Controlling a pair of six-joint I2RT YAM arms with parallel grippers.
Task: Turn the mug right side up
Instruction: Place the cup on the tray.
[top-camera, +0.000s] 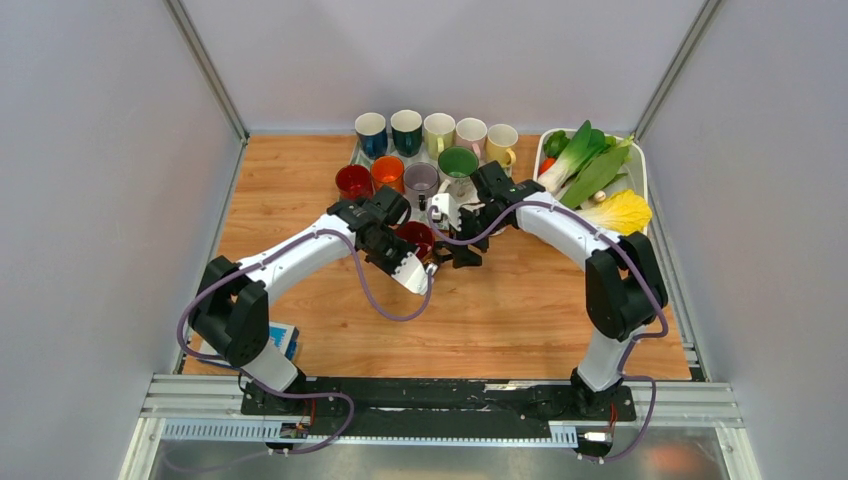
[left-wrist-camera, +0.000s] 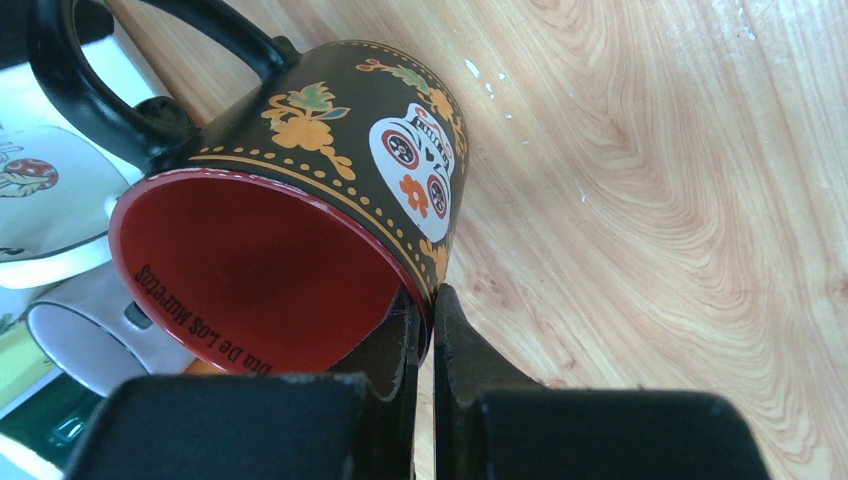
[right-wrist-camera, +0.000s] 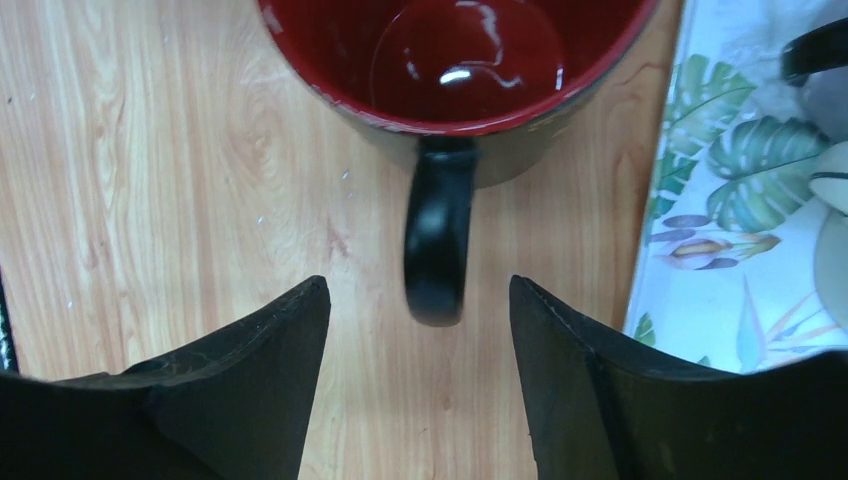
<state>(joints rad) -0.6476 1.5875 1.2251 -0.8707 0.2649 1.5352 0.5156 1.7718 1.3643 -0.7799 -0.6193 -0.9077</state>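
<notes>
Jaws of the left gripper pinched the rim of the black skull mug, its red inside bare. The right gripper stood spread, with the mug's handle between its jaws, untouched.

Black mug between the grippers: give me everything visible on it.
The black mug looks like glazed ceramic: glossy red inside, sugar skull, orange flowers and dotted bands outside, lettering inside the rim, black loop handle. Mouth faces roughly up in the top view. The left gripper pinches its rim wall; the right gripper stands open astride the handle, not touching. Whether its base rests on the wooden table is unclear.
</notes>
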